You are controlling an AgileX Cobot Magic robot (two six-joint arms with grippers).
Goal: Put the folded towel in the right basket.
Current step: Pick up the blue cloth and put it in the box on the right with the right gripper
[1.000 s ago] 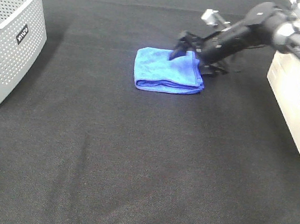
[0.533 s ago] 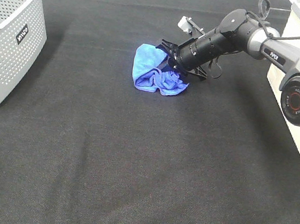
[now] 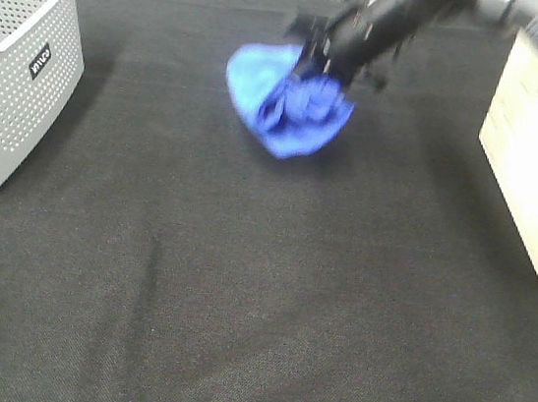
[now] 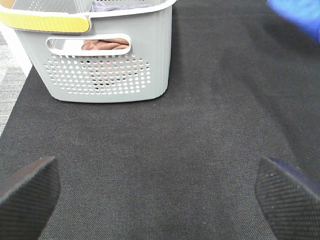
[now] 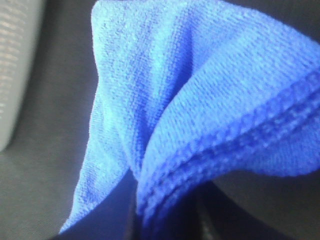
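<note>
The blue towel (image 3: 290,103) hangs bunched up in the air above the black table, far centre. My right gripper (image 3: 320,57) is shut on its top edge; the arm reaches in from the upper right. The right wrist view is filled with the blue cloth (image 5: 200,110), pinched between the dark fingers (image 5: 207,225). The cream right basket (image 3: 534,186) stands at the right edge. My left gripper (image 4: 160,200) is open and empty high over the table; it does not show in the exterior view. The towel also shows in the left wrist view (image 4: 300,12).
A grey perforated basket (image 3: 14,68) stands at the left edge; the left wrist view shows it (image 4: 107,70) with a brown cloth inside. The black table cloth (image 3: 256,298) covers the whole surface.
My right gripper closed on the flat folded towel, crumpled it and lifted it off the table, up and slightly back. The towel now hangs loose and blurred.
</note>
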